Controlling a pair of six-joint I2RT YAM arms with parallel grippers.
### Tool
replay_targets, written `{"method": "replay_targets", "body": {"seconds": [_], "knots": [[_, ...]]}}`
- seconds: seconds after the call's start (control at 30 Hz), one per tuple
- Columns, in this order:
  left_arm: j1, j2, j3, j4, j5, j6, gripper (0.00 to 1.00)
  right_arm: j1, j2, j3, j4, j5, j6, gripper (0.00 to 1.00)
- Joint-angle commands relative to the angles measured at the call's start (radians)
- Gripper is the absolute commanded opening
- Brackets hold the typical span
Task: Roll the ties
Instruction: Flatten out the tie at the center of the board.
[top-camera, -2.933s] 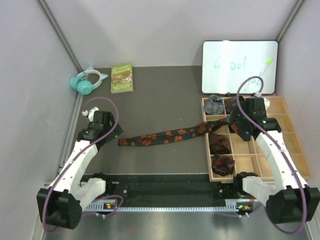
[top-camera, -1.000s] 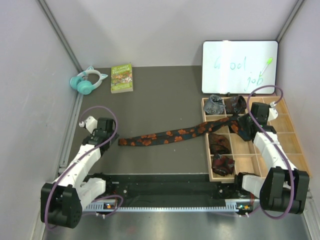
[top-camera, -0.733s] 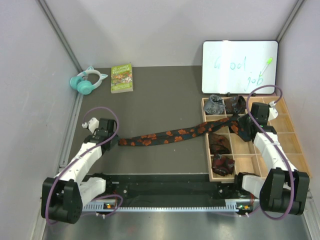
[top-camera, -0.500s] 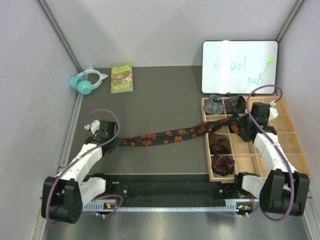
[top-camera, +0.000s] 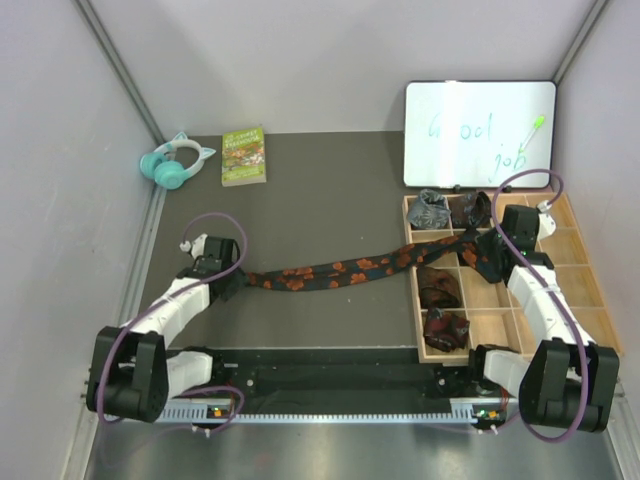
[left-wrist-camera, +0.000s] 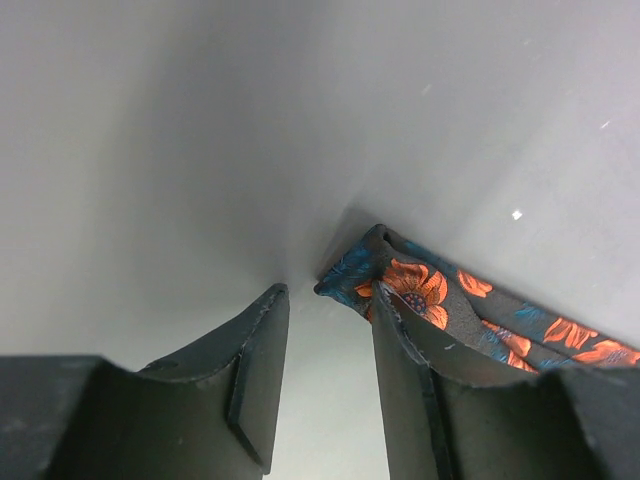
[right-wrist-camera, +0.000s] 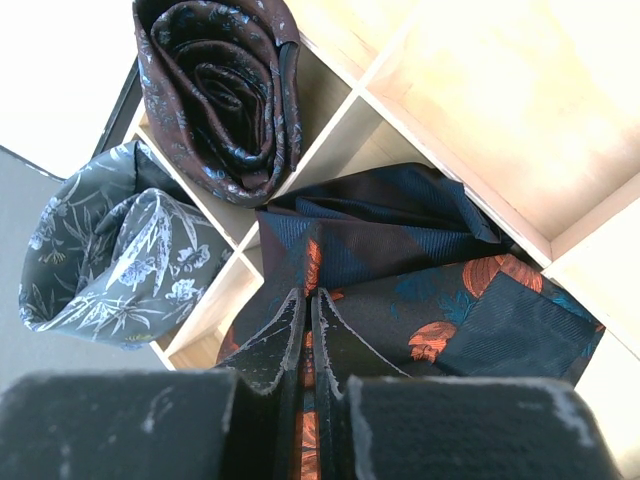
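A long black tie (top-camera: 345, 270) with orange-red leaf blotches lies stretched across the table. Its narrow tip (left-wrist-camera: 372, 272) sits at my open left gripper (left-wrist-camera: 328, 295), reaching in between the two fingers. The tie's tip shows between the jaws. In the top view that left gripper (top-camera: 235, 283) is at the tie's left end. My right gripper (right-wrist-camera: 308, 298) is shut on a fold of the tie's wide end (right-wrist-camera: 440, 290) over the wooden tray (top-camera: 572, 290). Rolled ties fill tray cells: a grey one (right-wrist-camera: 120, 250) and a dark brown one (right-wrist-camera: 225, 90).
Two more rolled ties (top-camera: 438, 288) (top-camera: 445, 330) sit in the tray's left column. A whiteboard (top-camera: 478, 135) with a green marker (top-camera: 535, 128) leans at the back right. A green book (top-camera: 243, 155) and teal headphones (top-camera: 175, 162) lie at the back left.
My left gripper has come down to the tie's narrow tip, which has shifted slightly right. The right gripper has closed on the wide end.
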Motion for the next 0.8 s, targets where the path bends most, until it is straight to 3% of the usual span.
{"method": "replay_targets", "body": {"seconds": [0.0,0.2,0.37,0.57,0.7,0.77], "knots": [[0.002,0.065,0.019,0.066,0.023,0.027,0.45,-0.015,-0.014,0.035,0.003,0.003,-0.023,0.0],[0.002,0.147,0.068,0.105,0.032,0.057,0.46,-0.015,-0.011,0.044,0.001,0.01,-0.043,0.0],[0.002,0.246,0.1,0.117,0.054,0.059,0.37,-0.015,-0.007,0.047,-0.002,0.015,-0.056,0.0],[0.002,0.254,0.091,0.149,0.075,0.07,0.26,-0.016,0.001,0.047,0.003,0.018,-0.062,0.0],[0.002,0.235,0.123,0.114,0.089,0.088,0.0,-0.015,0.003,0.063,-0.004,0.004,-0.062,0.0],[0.002,0.202,0.154,0.079,0.068,0.09,0.0,-0.015,-0.007,0.083,-0.027,0.0,-0.065,0.0]]}}
